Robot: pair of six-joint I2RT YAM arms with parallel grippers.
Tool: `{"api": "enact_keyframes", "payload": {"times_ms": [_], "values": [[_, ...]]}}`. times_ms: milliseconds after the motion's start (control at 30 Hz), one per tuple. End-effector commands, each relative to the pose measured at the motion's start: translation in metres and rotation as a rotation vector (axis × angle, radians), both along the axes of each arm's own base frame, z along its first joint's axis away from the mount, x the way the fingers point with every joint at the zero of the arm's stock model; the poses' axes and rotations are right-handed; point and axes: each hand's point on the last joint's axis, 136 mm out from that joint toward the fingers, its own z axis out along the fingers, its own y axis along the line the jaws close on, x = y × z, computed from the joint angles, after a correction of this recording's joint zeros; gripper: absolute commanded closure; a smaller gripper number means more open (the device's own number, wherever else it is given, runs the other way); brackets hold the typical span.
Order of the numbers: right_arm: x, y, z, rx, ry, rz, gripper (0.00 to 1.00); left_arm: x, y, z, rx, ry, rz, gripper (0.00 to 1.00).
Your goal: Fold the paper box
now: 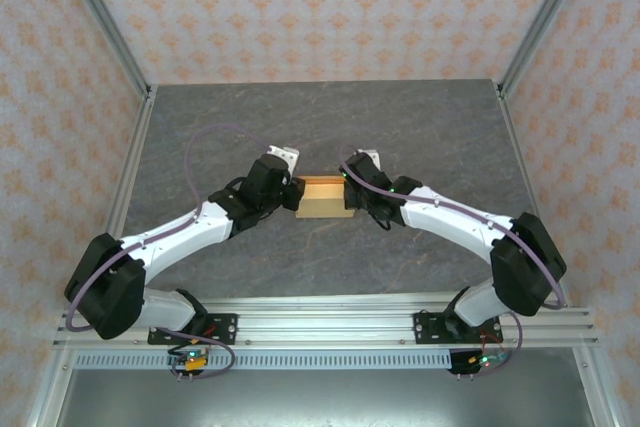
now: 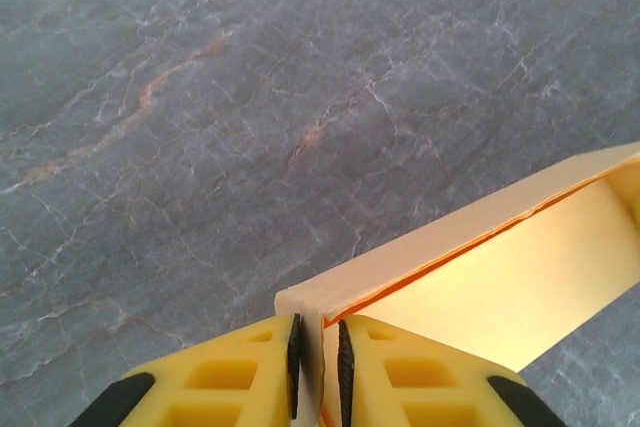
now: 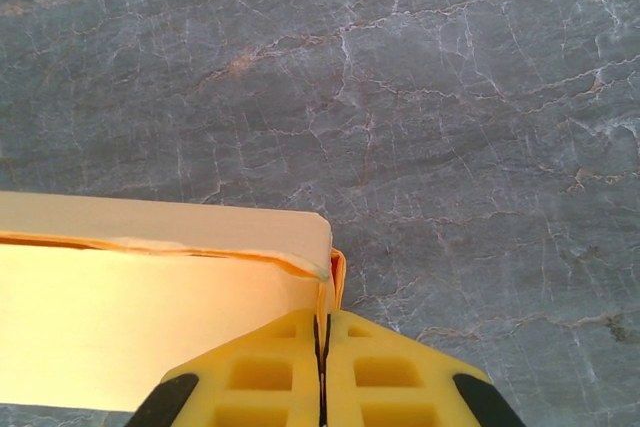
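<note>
Judging the paper box point(image 1: 323, 197) light, thin, springy and easily creased; lies at the middle of the tabletop point(image 1: 400, 117). Best taken gently by the end flaps. Left gripper closing around left flap, not yet pinching it; pinched at right flap by right gripper point(image 3: 322, 337), only the right clamped on cardboard.

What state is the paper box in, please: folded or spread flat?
Folded, not flat: the paper box has panels meeting at creased corners in both wrist views; flap closure: cannot tell.
</note>
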Motion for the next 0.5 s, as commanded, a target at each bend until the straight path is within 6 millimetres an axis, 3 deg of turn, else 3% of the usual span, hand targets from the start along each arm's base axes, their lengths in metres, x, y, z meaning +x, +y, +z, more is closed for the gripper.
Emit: {"api": "enact_keyframes", "payload": {"times_ms": [0,267,467], "values": [[-0.005,0.000,-0.007,-0.051,0.027,-0.002,0.92,0.001,-0.001,0.011,-0.016,-0.005,0.017,0.80],[-0.004,-0.003,-0.009,-0.066,0.021,-0.019,0.92,-0.003,-0.003,0.000,-0.068,0.059,0.057,0.87],[-0.005,0.000,-0.007,-0.120,-0.009,-0.013,0.92,-0.002,-0.002,0.012,-0.117,0.074,0.102,0.87]]}}
